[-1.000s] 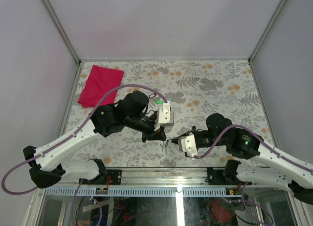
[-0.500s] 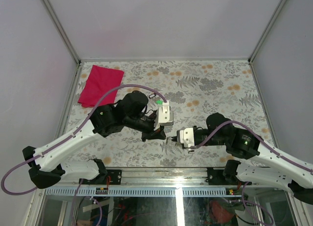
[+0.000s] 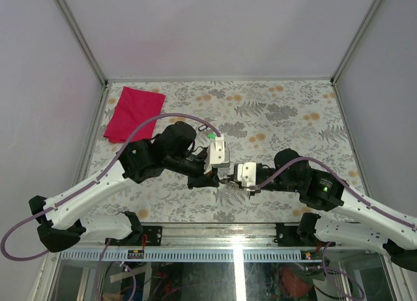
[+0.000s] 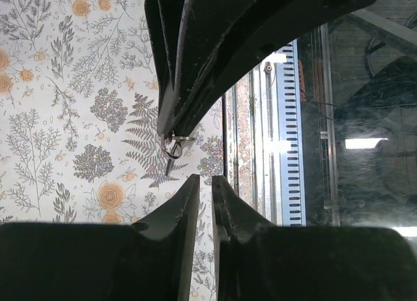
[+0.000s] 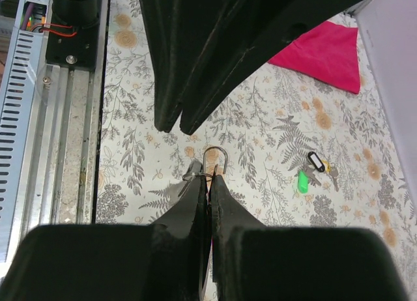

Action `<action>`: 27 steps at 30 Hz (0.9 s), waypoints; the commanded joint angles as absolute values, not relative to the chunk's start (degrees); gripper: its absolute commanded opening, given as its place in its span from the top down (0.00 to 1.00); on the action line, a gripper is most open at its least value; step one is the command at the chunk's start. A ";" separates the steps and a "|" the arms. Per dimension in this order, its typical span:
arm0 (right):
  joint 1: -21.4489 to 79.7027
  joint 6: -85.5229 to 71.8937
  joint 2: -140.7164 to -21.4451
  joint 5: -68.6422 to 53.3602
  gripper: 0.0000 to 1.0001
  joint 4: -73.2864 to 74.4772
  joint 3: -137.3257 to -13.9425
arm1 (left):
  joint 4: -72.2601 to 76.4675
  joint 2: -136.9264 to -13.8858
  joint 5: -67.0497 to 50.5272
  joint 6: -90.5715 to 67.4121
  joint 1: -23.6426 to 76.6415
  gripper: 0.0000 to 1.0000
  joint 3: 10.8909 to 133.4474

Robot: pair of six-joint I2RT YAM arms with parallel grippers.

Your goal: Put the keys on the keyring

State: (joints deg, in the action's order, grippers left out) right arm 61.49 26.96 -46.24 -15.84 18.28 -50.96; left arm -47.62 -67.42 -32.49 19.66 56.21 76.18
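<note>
One flowered table [image 3: 293, 112] holds everything, with a red cloth [image 3: 133, 112] at its far left corner, well apart from the work. Near the front edge the right gripper [image 5: 207, 177] is clamped on the keyring [image 5: 215, 148], whose wire loop pokes out past the fingertips. The left gripper [image 4: 206, 180] sits just beside it, jaws a narrow slit apart with nothing between them. The other keys [image 5: 315, 161] lie loose on the table farther off, next to a green piece [image 5: 301, 181], while one already hangs on the ring. The likeliest trouble is the ring itself. It is thin wire pinched only at the tips, so a nudge from the left fingers could twist it or flick it free. The two sets of fingers are also close enough to knock together, and jaws parted so little could easily miss the wire. Compared with a second ago, the right gripper has turned a little, and the ring is right at the left fingertips. The left gripper has barely shifted.
</note>
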 commanded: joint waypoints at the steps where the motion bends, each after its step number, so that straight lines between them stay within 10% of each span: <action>1: 61.35 26.54 -46.08 -14.15 1.00 12.91 -53.16 | -46.30 -65.98 -32.63 18.71 56.23 0.84 75.81; 27: 61.35 34.05 -41.51 -7.76 1.00 -0.38 -45.35 | -6.30 -53.03 -8.91 -20.34 56.17 0.42 56.15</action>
